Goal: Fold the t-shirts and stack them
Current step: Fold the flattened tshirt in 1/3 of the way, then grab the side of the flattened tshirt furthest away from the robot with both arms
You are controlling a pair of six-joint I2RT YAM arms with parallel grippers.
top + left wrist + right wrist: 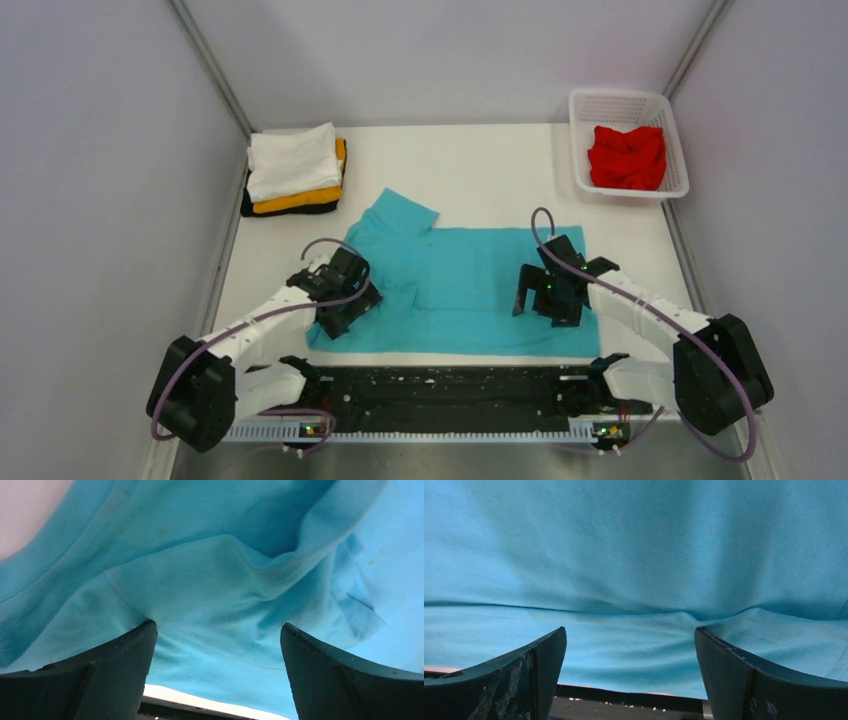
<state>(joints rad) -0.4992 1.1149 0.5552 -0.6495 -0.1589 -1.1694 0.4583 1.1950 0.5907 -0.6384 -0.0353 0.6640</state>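
Observation:
The turquoise t-shirt [470, 285] lies spread on the table, one sleeve poking out at its far left. My left gripper [338, 322] is open, fingertips pressed on the shirt's near left part; the cloth bunches between its fingers [120, 675] in the left wrist view [215, 580]. My right gripper [540, 298] is open, fingertips down on the shirt's right part, cloth [634, 580] wrinkled between its fingers [734, 680]. A folded stack sits at the far left: white t-shirt [292, 160] on top, yellow-orange [300, 202] under it, black [262, 210] at the bottom. The red t-shirt [627, 157] lies crumpled in the basket.
The white mesh basket [628, 104] stands at the far right corner. Grey walls close in the table on left, right and back. A black rail [450, 390] runs along the near edge between the arm bases.

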